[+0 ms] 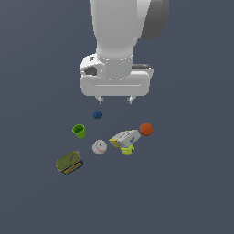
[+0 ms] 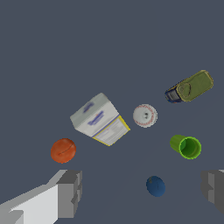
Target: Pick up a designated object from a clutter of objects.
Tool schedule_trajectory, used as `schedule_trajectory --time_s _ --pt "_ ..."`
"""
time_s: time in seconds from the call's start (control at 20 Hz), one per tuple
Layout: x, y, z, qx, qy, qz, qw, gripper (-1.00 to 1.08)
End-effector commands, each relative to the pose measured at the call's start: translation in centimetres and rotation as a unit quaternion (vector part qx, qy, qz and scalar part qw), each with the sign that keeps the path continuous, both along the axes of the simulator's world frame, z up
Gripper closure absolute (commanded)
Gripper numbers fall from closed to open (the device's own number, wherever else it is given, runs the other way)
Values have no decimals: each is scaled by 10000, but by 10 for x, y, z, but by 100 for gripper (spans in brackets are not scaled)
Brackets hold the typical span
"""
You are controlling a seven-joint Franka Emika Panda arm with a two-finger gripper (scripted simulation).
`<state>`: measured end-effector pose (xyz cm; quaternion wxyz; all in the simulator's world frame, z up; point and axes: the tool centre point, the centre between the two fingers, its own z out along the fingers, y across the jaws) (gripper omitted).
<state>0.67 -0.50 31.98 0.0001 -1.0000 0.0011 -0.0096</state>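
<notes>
The Franka arm's hand [image 1: 114, 99] hangs above a dark desk [image 1: 192, 192], its two fingers [image 2: 69, 192] spread wide apart and gripping nothing. The white baseball [image 1: 99, 147] lies on the desk below and beyond the fingertips, well apart from them, resting free of every other item. Being round, it has no long axis; in the wrist view its thin red stitching [image 2: 145, 116] curves across the face turned up toward the camera.

The dark blue ball [image 1: 98, 114] sits nearest the hand, almost under the gap between the fingers. The green cup [image 1: 79, 131] stands between that ball and the baseball, off to the exterior view's left, its open mouth facing upward. The white-yellow-purple box [image 1: 124, 138] lies just beside the baseball on the exterior view's right, with the yellow-green ball [image 1: 128, 150] tucked against its far side. The orange ball [image 1: 146, 129] rests beyond the box on the exterior view's right. The olive flat tin [image 1: 69, 162] lies farthest from the hand, past the baseball toward the exterior view's left.
</notes>
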Motion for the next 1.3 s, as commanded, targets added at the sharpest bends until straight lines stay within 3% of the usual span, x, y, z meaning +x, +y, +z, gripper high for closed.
schedule_trajectory --time_s 0.0,0.5,0.9,1.25 --pt "0 0 0 0 0 0 10000 -92" --pt "1 24 6 -130 -81 246 9996 -92" --pt "6 19 -5 -100 -69 114 9999 -92" --pt "20 3 -42 -26 -35 -318 9995 -92"
